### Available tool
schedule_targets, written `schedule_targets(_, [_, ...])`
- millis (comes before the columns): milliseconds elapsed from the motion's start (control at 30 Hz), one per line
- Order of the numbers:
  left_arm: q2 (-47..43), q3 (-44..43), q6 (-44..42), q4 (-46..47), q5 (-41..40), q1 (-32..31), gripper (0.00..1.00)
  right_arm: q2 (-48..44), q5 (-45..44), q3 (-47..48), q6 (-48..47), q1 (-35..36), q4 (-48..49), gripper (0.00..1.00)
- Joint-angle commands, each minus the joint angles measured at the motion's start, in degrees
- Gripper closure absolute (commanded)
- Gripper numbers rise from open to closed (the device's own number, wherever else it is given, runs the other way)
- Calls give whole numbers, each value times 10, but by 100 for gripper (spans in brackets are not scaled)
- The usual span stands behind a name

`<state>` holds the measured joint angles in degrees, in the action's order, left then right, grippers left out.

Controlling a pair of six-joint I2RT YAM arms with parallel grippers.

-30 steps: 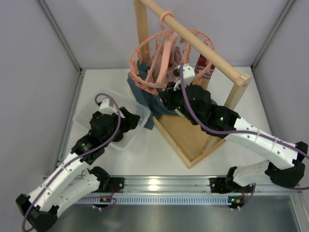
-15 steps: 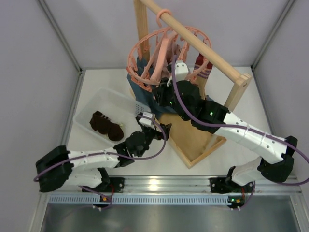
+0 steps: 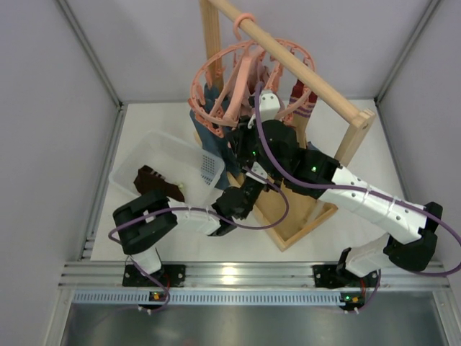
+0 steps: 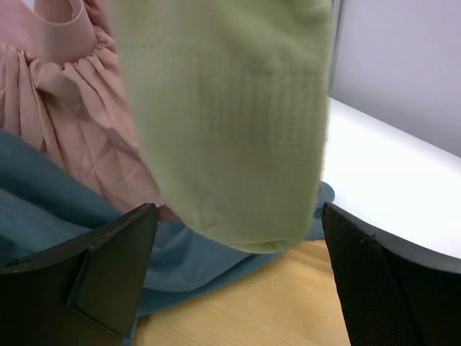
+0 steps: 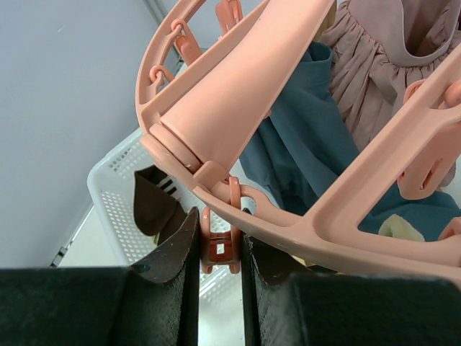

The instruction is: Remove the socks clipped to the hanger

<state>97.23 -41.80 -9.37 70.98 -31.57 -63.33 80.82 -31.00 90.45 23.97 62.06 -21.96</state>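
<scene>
Reaching low over the white worktop (image 3: 166, 119) from the near edge, the left arm (image 3: 189, 215) is holding its jaws spread wide on either side of the toe of a pale green knitted sock (image 4: 230, 122), which is hanging in the gap between them, ungripped. Just behind that sock a dusty-pink gathered garment (image 4: 65, 122) and a blue-grey cloth (image 4: 43, 209) are hanging, the cloth drooping onto the flat wooden base (image 4: 252, 310) of the rack. To the left, a white perforated plastic basket (image 3: 209, 167) is sitting on the worktop with a dark brown sock (image 3: 155, 184) lying inside it. The right arm (image 3: 360, 194) is reaching in from the right side, its jaws almost pressed together and pinching a small salmon-pink clip peg (image 5: 218, 246) on the ring of the salmon-pink round plastic drying hanger (image 3: 240, 79). That hanger is hanging by its hook from the slanted wooden rail (image 3: 324, 84), and a dark red sock with light stripes (image 3: 302, 97) is dangling beside the rail at the hanger's right edge.
</scene>
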Motion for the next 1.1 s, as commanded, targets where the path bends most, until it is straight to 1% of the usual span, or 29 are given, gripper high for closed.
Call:
schedule_targets(0, [26,-29,-42,131,-9,-2,2,-7,12,6,-12,-9,-2,98])
schedule_targets(100, [35,-23,-46,169,-4,-2,5,-5,11,3,-11,-9,-5,97])
schedule_targets(133, [31,-14,-44,176,-2,-2,9,-4,11,5,-12,-9,-10,97])
schedule_targets(167, [28,-9,-40,179,1,-2,11,-2,10,7,-11,-8,-14,97])
schedule_targets(200, [20,-4,-39,181,11,-2,15,0,9,12,-11,-9,-18,96])
schedule_targets(233, [16,3,-41,181,15,-2,21,1,10,13,-10,-9,-22,96])
schedule_targets(267, [8,7,-41,181,18,-2,25,2,10,13,-9,-9,-23,96])
schedule_targets(367, [-5,19,-42,181,13,-1,37,5,16,11,0,-9,-26,95])
schedule_targets(467, [-28,26,-50,183,11,1,37,11,18,17,6,-8,-38,95])
schedule_targets(500, [-32,30,-47,183,13,3,33,16,19,23,7,-8,-40,95])
schedule_targets(600, [-46,32,-43,182,26,5,28,19,25,25,13,-8,-41,95])
schedule_targets(700, [-60,37,-41,181,34,6,29,21,25,24,18,-8,-45,95])
schedule_targets(767, [-69,39,-44,181,37,6,33,20,24,24,21,-8,-47,94])
schedule_targets(800, [-72,41,-47,181,39,7,38,21,24,23,22,-8,-48,94])
schedule_targets(833, [-76,46,-46,181,40,7,52,20,26,22,24,-8,-49,92])
schedule_targets(867, [-80,48,-44,181,40,8,60,20,26,23,25,-7,-50,91])
schedule_targets(900, [-81,49,-43,181,39,9,70,19,27,22,25,-7,-50,90])
schedule_targets(933, [-84,51,-38,180,39,11,92,18,26,23,26,-6,-54,87])
schedule_targets(967, [-85,53,-36,180,37,15,100,18,26,24,25,-5,-56,84])
schedule_targets(1000, [-86,54,-32,180,27,16,100,17,27,25,23,-6,-59,80])
schedule_targets(1033, [-87,55,-26,180,28,17,100,17,30,25,21,-5,-61,70])
schedule_targets(1067, [-92,61,-22,180,32,22,100,15,30,24,18,-5,-66,64])
